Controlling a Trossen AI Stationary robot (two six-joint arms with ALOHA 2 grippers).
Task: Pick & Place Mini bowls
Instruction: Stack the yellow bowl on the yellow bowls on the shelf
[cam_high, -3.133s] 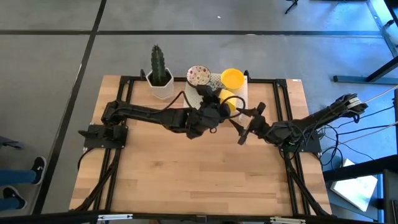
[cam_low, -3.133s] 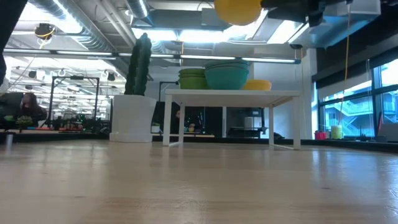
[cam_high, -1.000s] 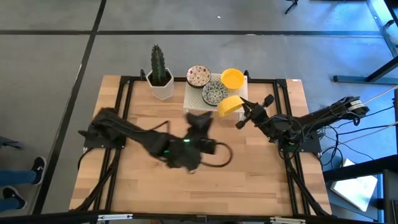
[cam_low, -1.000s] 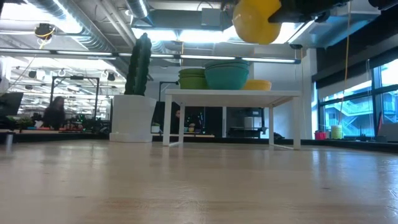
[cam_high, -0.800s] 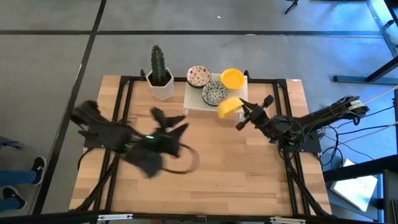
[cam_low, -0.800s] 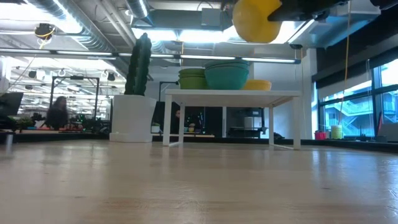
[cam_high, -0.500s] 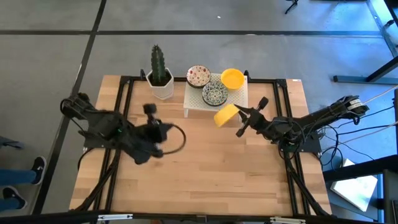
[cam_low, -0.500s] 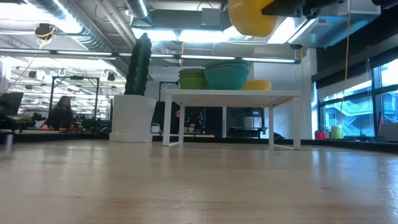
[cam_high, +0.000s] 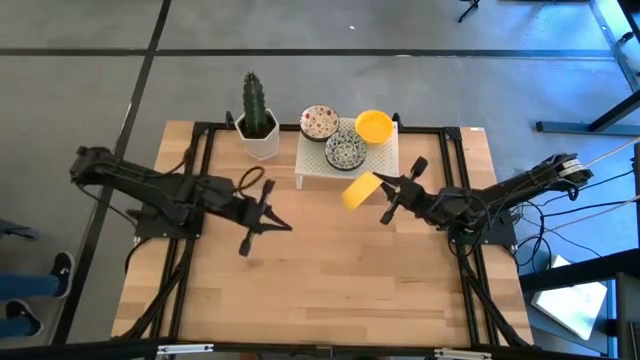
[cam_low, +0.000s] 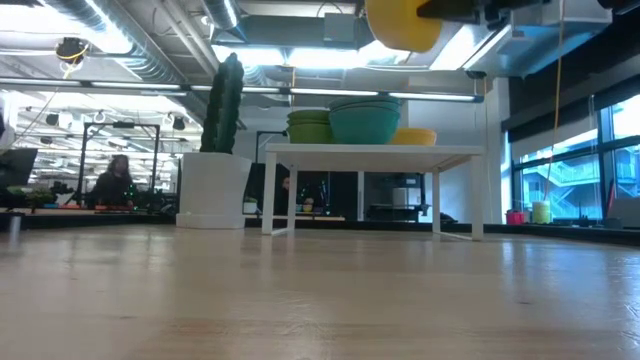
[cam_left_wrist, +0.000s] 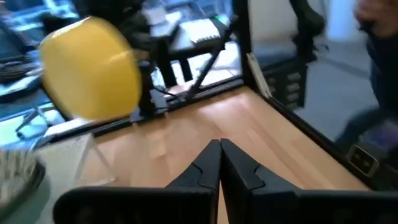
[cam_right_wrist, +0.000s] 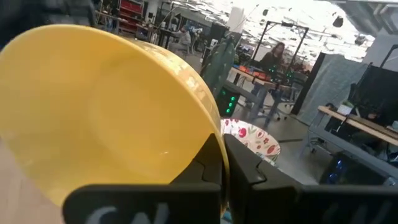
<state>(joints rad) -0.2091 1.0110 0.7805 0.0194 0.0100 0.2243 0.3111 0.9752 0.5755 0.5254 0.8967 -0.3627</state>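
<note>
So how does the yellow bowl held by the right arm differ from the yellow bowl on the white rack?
The held yellow bowl hangs in the air in front of the white rack, pinched at its rim by the right tool; the racked yellow bowl rests on top with nothing gripping it. The held one is tipped on edge, while the racked one sits level and opens upward. Both are plain yellow, small and round.
</note>
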